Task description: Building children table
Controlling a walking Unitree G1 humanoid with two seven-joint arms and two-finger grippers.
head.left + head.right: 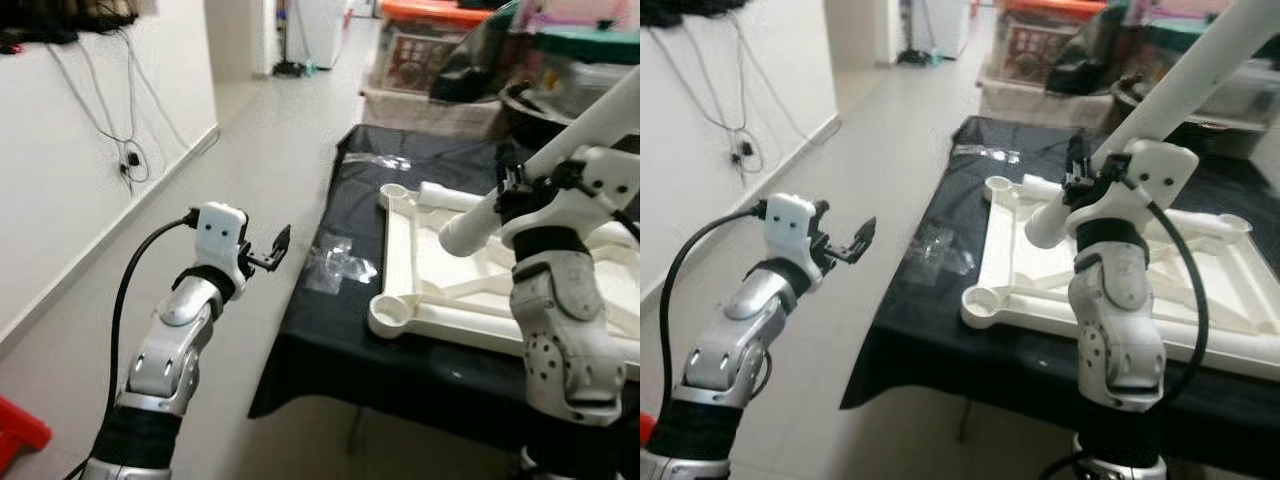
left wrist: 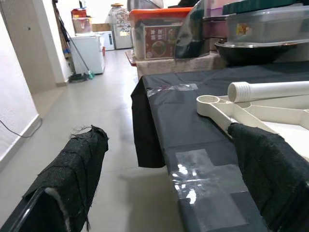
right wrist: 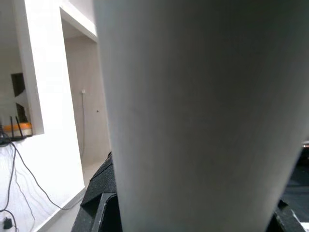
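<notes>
Left eye view: The right pincer is clamped on a white table leg, held tilted, with its lower end hanging above the white table frame. The frame lies flat on the black-covered tabletop, with its corner socket near the front edge. The left pincer hovers over the floor beside the tabletop, well apart from the frame.

Right eye view: The leg reads as a rigid, smooth plastic tube, probably light but slippery. The present hold close to the lower end gives control of the tip but leaves the long upper part free to swing. The frame looks stiff and would be best steadied at a rim beside a socket. Clear tape patches lie on the cloth between the frame and the tabletop edge.

Left wrist view: The left pincer's cloth-padded fingers stand apart and hold nothing. Open floor lies on the robot's left. Stacked storage boxes crowd the far end of the tabletop, limiting room for the raised leg.

Right wrist view: The leg sits directly between the fingers, against the camera. A white wall with hanging cables stands behind.
</notes>
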